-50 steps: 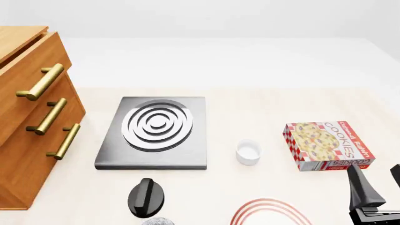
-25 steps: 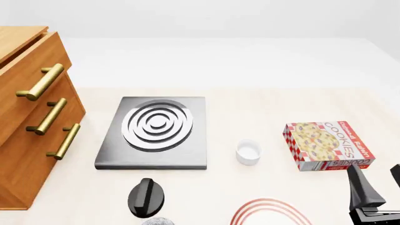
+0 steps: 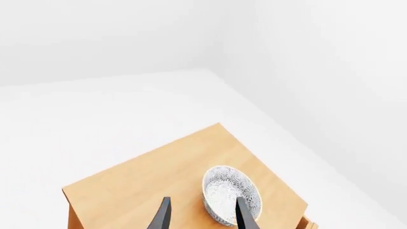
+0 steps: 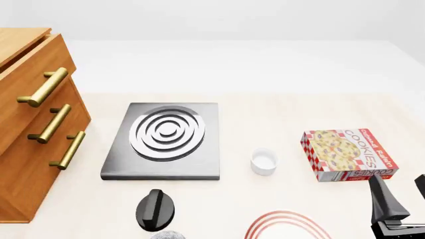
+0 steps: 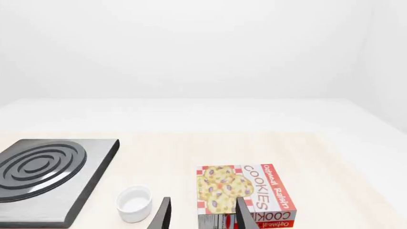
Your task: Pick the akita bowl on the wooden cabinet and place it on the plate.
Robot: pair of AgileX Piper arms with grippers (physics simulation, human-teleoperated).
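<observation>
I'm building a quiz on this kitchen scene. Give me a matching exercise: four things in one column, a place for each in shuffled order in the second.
Things:
1. akita bowl
2. small white cup
3. cookie box
4. plate

Places:
A. at the near edge, cut off in the front view
B. on top of the wooden cabinet
C. far right on the table
D. between stove slab and cookie box

Pairs: 1-B, 2-D, 3-C, 4-A
</observation>
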